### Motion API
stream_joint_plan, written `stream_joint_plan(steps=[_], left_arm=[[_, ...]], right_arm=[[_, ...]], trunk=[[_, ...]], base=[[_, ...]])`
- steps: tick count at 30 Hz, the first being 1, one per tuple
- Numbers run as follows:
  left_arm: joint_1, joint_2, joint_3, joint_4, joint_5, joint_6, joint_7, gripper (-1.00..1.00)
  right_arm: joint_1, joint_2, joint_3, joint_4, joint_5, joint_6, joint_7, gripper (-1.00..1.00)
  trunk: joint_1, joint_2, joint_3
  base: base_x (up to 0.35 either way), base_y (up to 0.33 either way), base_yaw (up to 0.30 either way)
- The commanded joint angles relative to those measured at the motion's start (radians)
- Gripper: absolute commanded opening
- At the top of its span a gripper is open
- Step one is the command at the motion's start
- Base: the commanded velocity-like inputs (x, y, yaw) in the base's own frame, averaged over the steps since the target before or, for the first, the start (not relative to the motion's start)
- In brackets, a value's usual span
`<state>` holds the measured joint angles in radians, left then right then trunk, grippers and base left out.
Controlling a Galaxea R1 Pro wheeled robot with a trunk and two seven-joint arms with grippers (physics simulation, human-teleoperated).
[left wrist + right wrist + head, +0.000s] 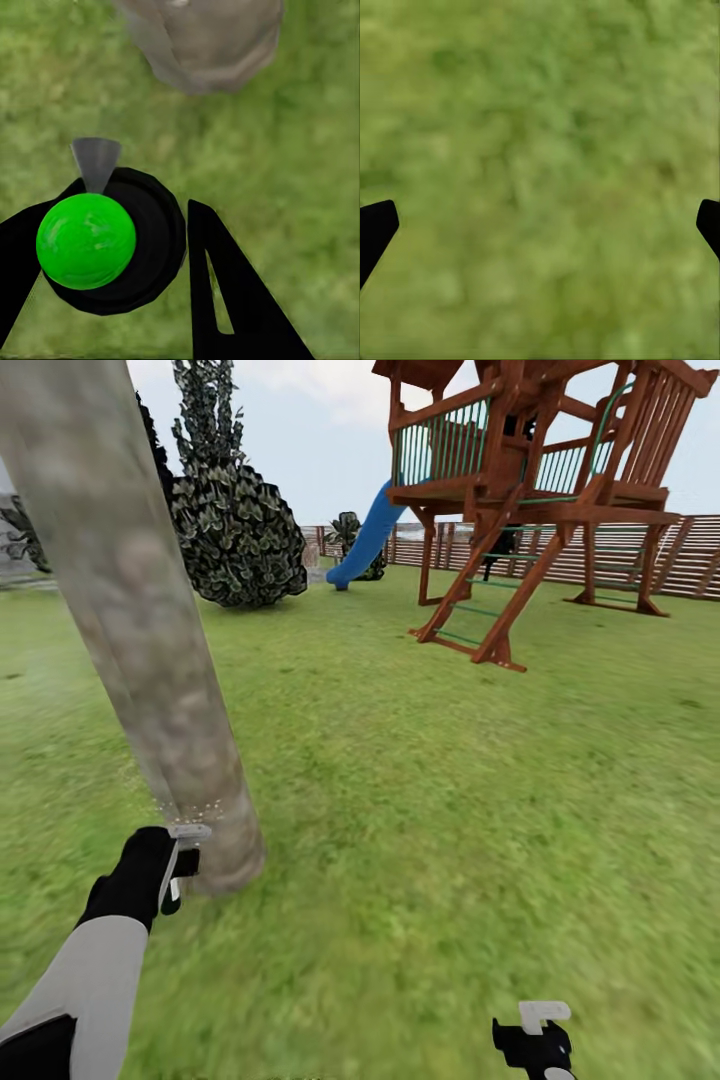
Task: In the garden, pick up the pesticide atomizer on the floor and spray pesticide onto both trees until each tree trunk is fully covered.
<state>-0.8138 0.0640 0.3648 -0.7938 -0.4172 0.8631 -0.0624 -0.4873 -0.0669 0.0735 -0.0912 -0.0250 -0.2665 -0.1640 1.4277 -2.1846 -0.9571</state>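
Note:
One tree's thick pale mottled trunk (150, 660) rises from the lawn at the left, and its base (202, 37) lies just ahead of my left gripper. That left gripper (180, 860) (135, 199) is shut on the pesticide atomizer (112, 247), a dark round bottle with a glossy green top. A grey spray cone (96, 161) points at the trunk. Fine droplets (190, 810) speckle the bark low down. My right gripper (535, 1028) (540, 217) hangs open over bare grass at the lower right. The floor is in view.
A wooden playset (540, 490) with a ladder and a blue slide (365, 540) stands at the back right. A dark bushy tree (235, 530) stands behind the trunk. A slatted fence (690, 555) closes the far side. Green lawn (450, 810) spreads between.

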Motion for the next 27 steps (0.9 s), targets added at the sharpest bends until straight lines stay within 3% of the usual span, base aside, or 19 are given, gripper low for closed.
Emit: stream_joint_plan(steps=[1, 10, 22, 27], left_arm=[[-0.001, 0.0, 0.002, -0.009, -0.006, 0.036, -0.008, -1.0], [-0.001, -0.009, -0.004, -0.021, -0.008, 0.065, -0.008, -1.0], [-0.005, -0.01, -0.004, -0.021, -0.009, 0.066, -0.008, -1.0], [0.006, -0.008, -0.005, -0.032, -0.009, 0.064, -0.008, -1.0]], right_arm=[[0.0, 0.0, 0.008, 0.001, -0.003, -0.002, -0.005, 1.0], [0.0, -0.001, 0.008, 0.002, -0.003, -0.003, -0.005, 1.0], [0.0, 0.001, 0.008, 0.001, -0.003, -0.002, -0.005, 1.0], [0.0, 0.001, 0.008, 0.001, -0.003, -0.002, -0.005, 1.0]], trunk=[[0.0, 0.0, -0.001], [0.0, 0.0, -0.001], [0.0, 0.0, -0.001], [0.0, 0.0, -0.001]], base=[[-0.002, -0.002, 0.277], [0.242, -0.017, 0.094], [0.032, -0.26, 0.003], [0.0, -0.273, 0.221]])
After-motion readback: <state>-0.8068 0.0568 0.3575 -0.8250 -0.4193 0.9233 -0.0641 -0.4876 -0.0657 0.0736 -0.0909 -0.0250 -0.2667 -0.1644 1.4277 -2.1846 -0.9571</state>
